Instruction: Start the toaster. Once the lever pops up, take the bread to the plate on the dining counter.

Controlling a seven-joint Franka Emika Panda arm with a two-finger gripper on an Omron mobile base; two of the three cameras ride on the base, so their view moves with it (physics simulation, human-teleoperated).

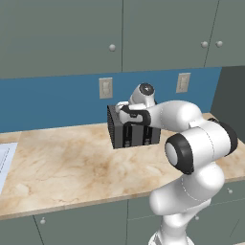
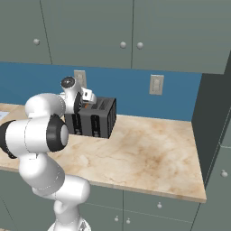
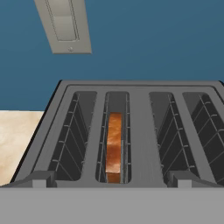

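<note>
We count one toaster (image 1: 131, 130) on the marble counter (image 1: 62, 162), set back near the blue wall. In the hand view the toaster (image 3: 135, 131) shows four top slots in a row, each lined with wire guards. One bread (image 3: 114, 148) slice stands on edge in the second slot from the left of that view, its brown crust upward and its orange-tan face turned sideways; the other three slots hold nothing. The gripper's two grey fingers show at the near edge of the toaster, one at each side of that view.

From the right base view we see two black lever panels on the toaster (image 2: 97, 118) front. The arm reaches over the toaster, and its gripper (image 1: 125, 111) sits just above the top, at the left end as the left base view shows it; the gripper (image 2: 86, 97) is also seen from the right. Its jaws stand at their widest and hold nothing.

We count two wall outlets: outlet (image 1: 105, 88) and second outlet (image 1: 183, 82). Grey-green cabinets (image 1: 62, 33) hang above, with three knobs visible in the left base view. A pale sheet (image 1: 5, 162) lies at the counter's left edge.
</note>
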